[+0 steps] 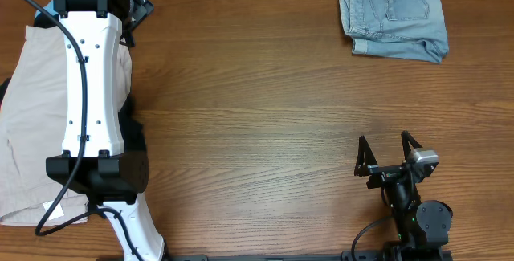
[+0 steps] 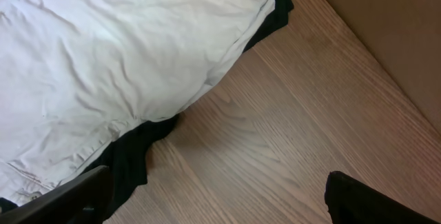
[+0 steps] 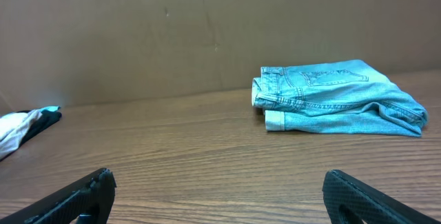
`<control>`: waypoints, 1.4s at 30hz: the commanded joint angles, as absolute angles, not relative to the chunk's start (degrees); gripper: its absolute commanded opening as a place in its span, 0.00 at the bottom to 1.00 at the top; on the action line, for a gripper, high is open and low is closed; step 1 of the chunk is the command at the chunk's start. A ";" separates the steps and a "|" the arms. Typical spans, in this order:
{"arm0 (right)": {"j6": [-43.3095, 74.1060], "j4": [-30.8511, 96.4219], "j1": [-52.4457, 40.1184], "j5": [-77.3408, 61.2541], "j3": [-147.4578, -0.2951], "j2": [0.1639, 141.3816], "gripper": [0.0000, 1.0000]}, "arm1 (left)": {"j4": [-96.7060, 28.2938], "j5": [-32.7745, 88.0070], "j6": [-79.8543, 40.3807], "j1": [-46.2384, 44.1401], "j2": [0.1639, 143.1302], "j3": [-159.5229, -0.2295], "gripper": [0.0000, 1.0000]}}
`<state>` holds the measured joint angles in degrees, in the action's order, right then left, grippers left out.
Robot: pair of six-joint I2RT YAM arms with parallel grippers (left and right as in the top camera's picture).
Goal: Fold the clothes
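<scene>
The jean shorts (image 1: 395, 16) lie in a folded bundle at the far right corner of the desk (image 1: 257, 108), well apart from my right gripper (image 1: 384, 138), which is spread and empty. If I pinch only the top layer, the bundle may open. My left gripper (image 2: 217, 182), also spread, hangs over the beige shorts (image 1: 24, 116) and could catch them by mistake. I see no container.

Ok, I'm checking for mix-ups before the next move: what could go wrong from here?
1. The open left hand hangs by the beige shorts and black garment; closing could grab the wrong clothing.
2. The denim shorts lie near the table's far edge; a push from the right hand could rumple them.
</scene>
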<state>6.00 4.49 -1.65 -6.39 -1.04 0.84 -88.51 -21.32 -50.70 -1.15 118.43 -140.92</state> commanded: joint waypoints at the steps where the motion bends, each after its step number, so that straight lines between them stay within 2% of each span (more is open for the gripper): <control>1: 6.15 4.23 -1.76 -5.63 -0.45 0.16 1.00 | -88.44 -22.41 -51.44 -1.52 118.87 -140.99 1.00; 14: 6.15 4.23 -1.76 -5.63 -0.45 0.16 1.00 | -88.44 -22.39 -51.46 -1.67 118.74 -140.99 1.00; 21: 6.15 4.23 -1.76 -5.63 -0.45 0.16 1.00 | -88.09 -22.41 -51.44 -5.80 112.16 -137.78 1.00; 27: 6.15 4.23 -1.76 -5.63 -0.45 0.16 1.00 | -83.59 -22.41 -51.44 -10.17 95.83 -115.31 1.00; 34: 6.15 4.23 -1.76 -5.63 -0.45 0.16 1.00 | -82.87 -26.04 -51.57 -10.41 75.81 -89.38 1.00; 38: 6.15 4.25 -1.76 -5.63 -0.45 0.16 1.00 | -70.22 -25.91 -47.97 -10.41 62.63 -73.58 1.00; 42: 6.15 4.23 -1.76 -5.63 -0.45 0.16 1.00 | -48.05 -17.67 -30.89 -10.41 47.22 -54.96 1.00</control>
<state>5.98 4.58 -1.65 -6.20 -1.04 0.80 -57.82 -23.38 -45.28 -10.74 57.23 -66.54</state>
